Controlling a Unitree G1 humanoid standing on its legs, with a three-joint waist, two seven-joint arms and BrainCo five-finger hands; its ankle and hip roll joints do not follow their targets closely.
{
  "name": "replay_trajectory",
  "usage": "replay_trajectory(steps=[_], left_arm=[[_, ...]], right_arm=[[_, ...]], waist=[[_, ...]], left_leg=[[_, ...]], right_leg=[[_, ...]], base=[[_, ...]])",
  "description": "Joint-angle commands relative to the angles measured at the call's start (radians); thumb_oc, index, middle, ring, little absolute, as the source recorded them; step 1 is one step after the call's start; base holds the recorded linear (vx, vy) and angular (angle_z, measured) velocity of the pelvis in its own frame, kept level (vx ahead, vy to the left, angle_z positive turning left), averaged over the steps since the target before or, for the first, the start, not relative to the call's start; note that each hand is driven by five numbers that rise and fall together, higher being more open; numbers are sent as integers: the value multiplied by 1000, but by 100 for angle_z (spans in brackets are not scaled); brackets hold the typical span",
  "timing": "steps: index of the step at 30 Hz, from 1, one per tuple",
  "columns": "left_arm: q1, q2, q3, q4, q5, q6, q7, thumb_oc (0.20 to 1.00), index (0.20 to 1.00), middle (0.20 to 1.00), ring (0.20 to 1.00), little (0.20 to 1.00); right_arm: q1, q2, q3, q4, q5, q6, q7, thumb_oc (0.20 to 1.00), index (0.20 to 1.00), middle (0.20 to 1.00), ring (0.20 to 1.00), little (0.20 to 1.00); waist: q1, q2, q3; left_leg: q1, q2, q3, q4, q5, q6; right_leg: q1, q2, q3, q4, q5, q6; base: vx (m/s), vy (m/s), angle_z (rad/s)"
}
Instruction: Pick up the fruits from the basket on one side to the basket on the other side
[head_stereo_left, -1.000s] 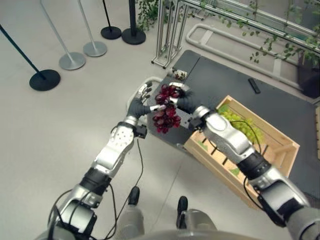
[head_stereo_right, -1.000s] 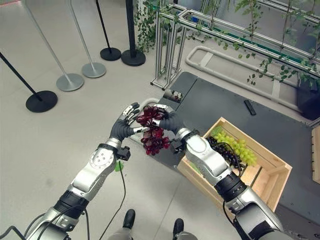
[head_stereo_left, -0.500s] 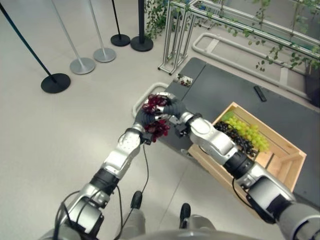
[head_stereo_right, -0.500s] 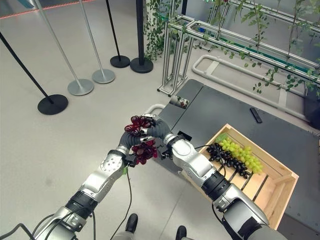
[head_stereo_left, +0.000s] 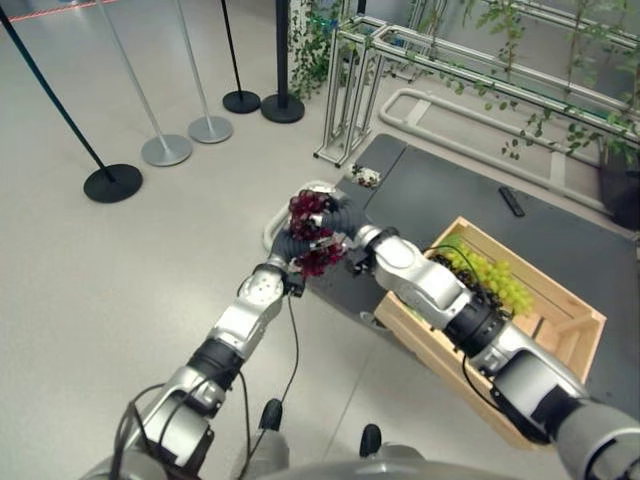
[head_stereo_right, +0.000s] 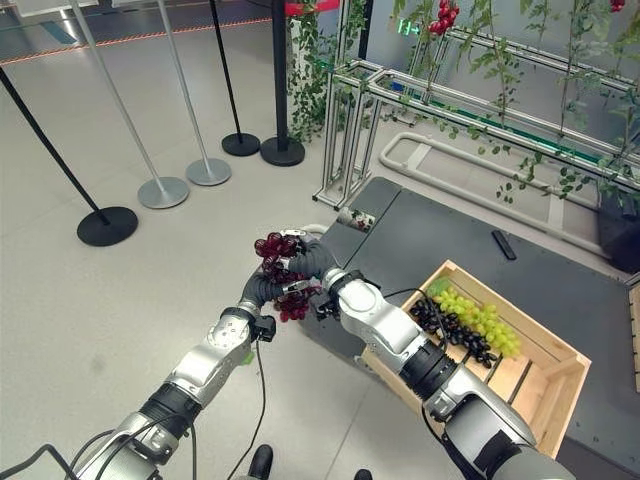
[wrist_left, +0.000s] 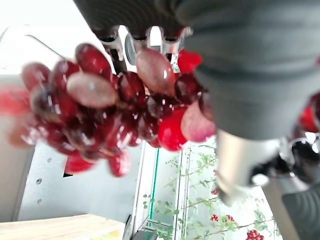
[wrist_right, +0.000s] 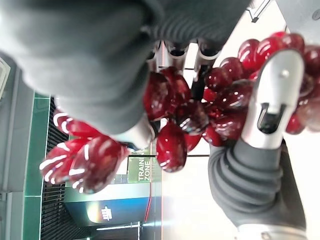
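**Red grapes passed from hand to hand**

The left hand closed in on the red grapes (head_stereo_left: 312, 232) over the last second. One second ago the left hand (head_stereo_left: 289, 243) was beside the bunch with its fingers spread, and the bunch hung low. Now its fingers were just starting to close on the grapes, and the bunch sat tight between the two hands. The right hand (head_stereo_left: 342, 216) had its fingers curled on the bunch, from the far right side. The whole picture also shifted, so the head camera had moved.

The grapes were up in the air, above the floor, left of the wooden crate (head_stereo_left: 558, 303). Green grapes (head_stereo_left: 497, 281) and dark grapes (head_stereo_right: 447, 327) lay in that crate.

It looked like a hand-over. The right hand probably had to let go next. If both pulled, grapes could drop off.
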Motion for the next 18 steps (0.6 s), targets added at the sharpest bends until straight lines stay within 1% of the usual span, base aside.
replay_trajectory(steps=[1,8,9,10,11,18], left_arm=[[-88,-14,-3,38,-18,-46,31,200,200,200,200,200],[-87,-36,2,27,-36,-65,71,200,200,200,200,200],[-88,-36,2,20,-38,-69,72,225,225,225,225,225],[-88,-35,2,19,-38,-69,72,222,222,222,222,222],[-90,-36,1,18,-35,-71,73,200,200,200,200,200],[-88,-31,-2,5,-28,-75,76,200,200,200,200,200]], right_arm=[[-90,123,-18,-112,80,-123,22,200,200,200,200,200],[-73,125,-10,-120,104,-138,11,200,200,200,200,200],[-74,125,-8,-119,106,-141,9,200,200,200,200,200],[-74,125,-8,-119,106,-141,9,200,200,200,200,200],[-74,127,-7,-118,108,-145,10,200,200,200,200,200],[-69,132,-8,-113,109,-150,8,200,200,200,200,200]], waist=[[22,-85,-47],[20,-90,-44],[20,-91,-43],[20,-91,-43],[20,-91,-44],[21,-93,-40]], left_leg=[[26,-33,8,181,-275,18],[22,-33,8,187,-275,17],[20,-33,8,189,-275,17],[19,-33,8,190,-276,17],[18,-34,9,190,-276,17],[14,-36,9,198,-278,19]], right_leg=[[-35,-61,20,-35,7,54],[-35,-63,23,-35,6,53],[-36,-63,22,-35,7,52],[-36,-63,22,-35,7,52],[-36,-63,22,-34,7,53],[-37,-67,24,-30,7,54]], base=[[0,0,0],[0,0,0],[0,0,0],[0,0,0],[0,0,0],[0,0,0]])
